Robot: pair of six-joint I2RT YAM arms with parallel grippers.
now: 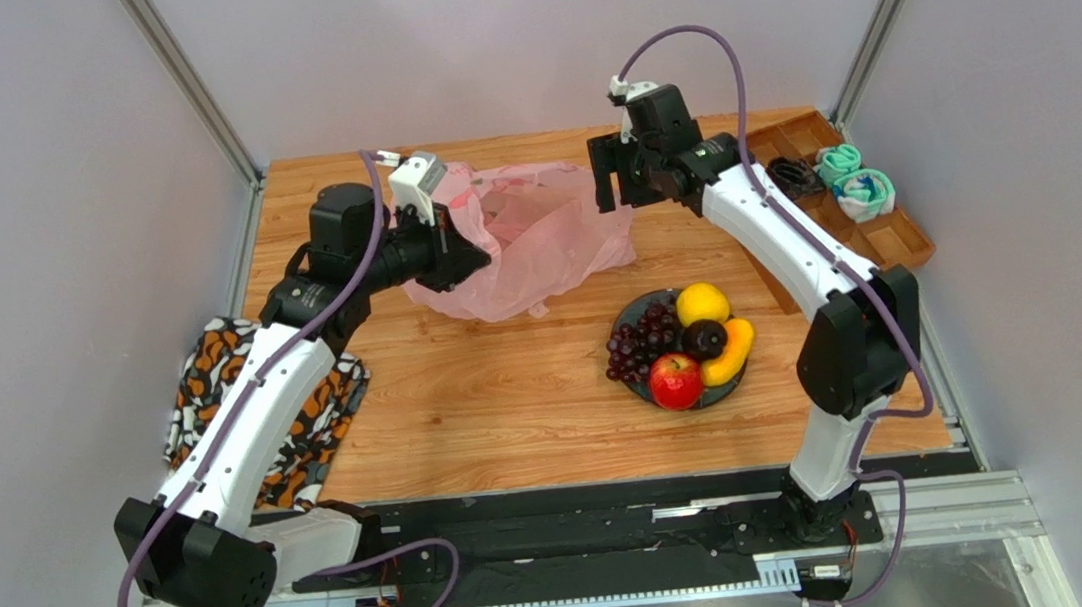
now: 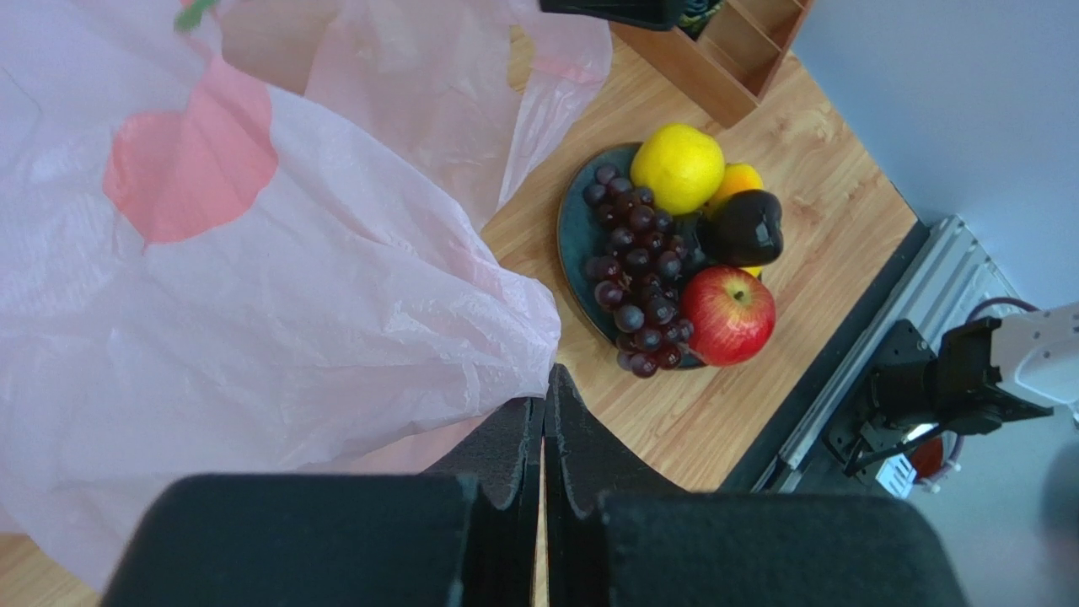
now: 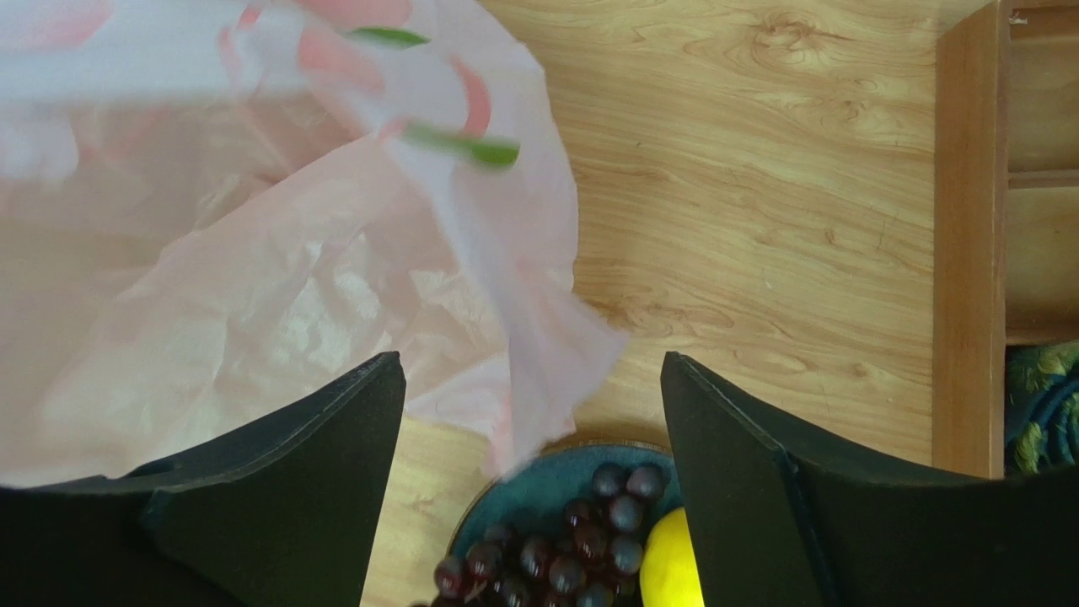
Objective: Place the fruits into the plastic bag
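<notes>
The left gripper is closed. Its black fingers press flat together, and a fold of the crinkly translucent pink plastic bag is drawn to a point at their tips, so it appears to pinch the bag's edge. The right gripper stands wide open and empty, hovering over the bag's hem.

Just beside the bag, all the fruits lie on a dark teal round plate on the wooden table: a red apple, a yellow round citrus, a yellow banana, a dark plum-like ball and dark purple grapes. None is in the bag yet.

To do this step well, the free gripper probably needs to go to the plate and pick up a fruit. The thin film will likely slip and collapse unless held taut.

Only the top view shows both arms flanking the bag, and an orange-black patterned cloth at the left. The left wrist view shows the pinch. The right wrist view shows nothing between its jaws.
</notes>
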